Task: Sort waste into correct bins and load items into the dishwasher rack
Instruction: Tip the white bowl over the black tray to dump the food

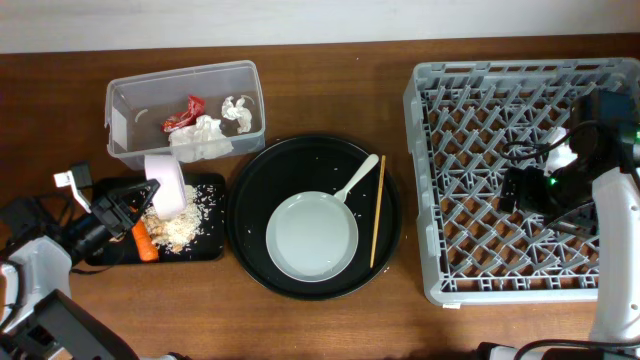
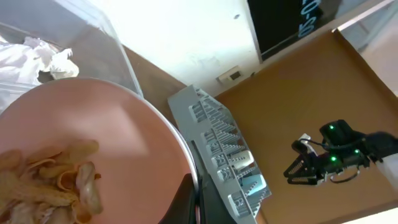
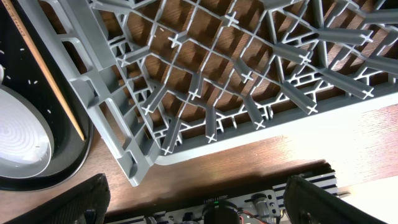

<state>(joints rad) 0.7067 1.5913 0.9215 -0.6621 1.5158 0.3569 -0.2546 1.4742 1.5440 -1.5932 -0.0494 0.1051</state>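
My left gripper [image 1: 138,205] is shut on the rim of the smaller white bowl [image 1: 165,185] and holds it tipped on its side over the shallow black tray [image 1: 205,182]. In the left wrist view the bowl [image 2: 93,143] looks pinkish, still has food scraps [image 2: 56,180] in it, and my fingers [image 2: 194,200] pinch its edge. Beige crumbs [image 1: 185,228] and an orange carrot piece [image 1: 147,246] lie in the tray. The clear tub [image 1: 125,95] holds the red wrapper [image 1: 186,112] and white napkins [image 1: 205,138]. My right gripper [image 1: 522,188] is open and empty over the dishwasher rack [image 1: 430,110].
The round black tray [image 1: 250,180] holds the wide white plate-bowl [image 1: 312,237], the white fork [image 1: 358,176] and the wooden stick [image 1: 378,210]. A small white object [image 1: 562,152] sits in the rack, partly hidden by my right arm. The right wrist view shows the rack's front corner [image 3: 134,168].
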